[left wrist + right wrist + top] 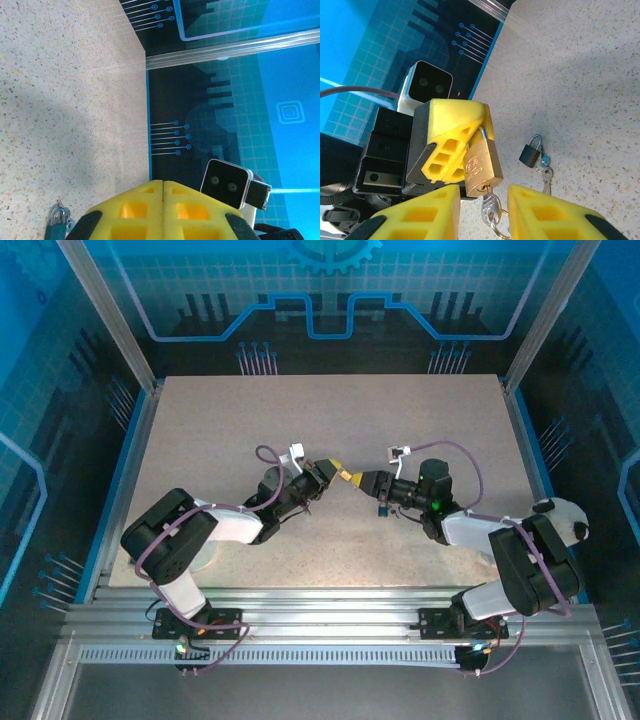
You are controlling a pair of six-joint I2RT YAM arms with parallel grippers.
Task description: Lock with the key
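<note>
At the centre of the worktop (300, 420), seen from above, the two arms meet tip to tip. The left claw (332, 469) comes in from eight o'clock and the right claw (360, 479) from four o'clock, with a speck of yellow between them. How each claw is set, and what it carries, is too small to tell from here. A small dark padlock (383, 508) lies on the worktop at six o'clock of the right claw.

From the left wrist, the left claw's yellow fingers (150, 192) are pressed together along the bottom edge, and whatever they pinch is hidden behind them. The dark padlock sits at seven o'clock on the speckled surface. The right wrist's camera box (225, 182) faces in at five o'clock.

From the right wrist the detail is close. The left claw is closed on the shackle of a brass padlock (480, 167) hanging mid-frame. A key (490, 206) sits in its keyhole at six o'clock, with a ring dangling from it. The right claw's fingers are partly open on either side of the key, not touching it. The dark padlock lies well apart at three o'clock.

By this reading, holding the lock and inserting the key are done, while gripping and turning the key are left. A finger covers the shackle, so I cannot tell whether it is seated.
</note>
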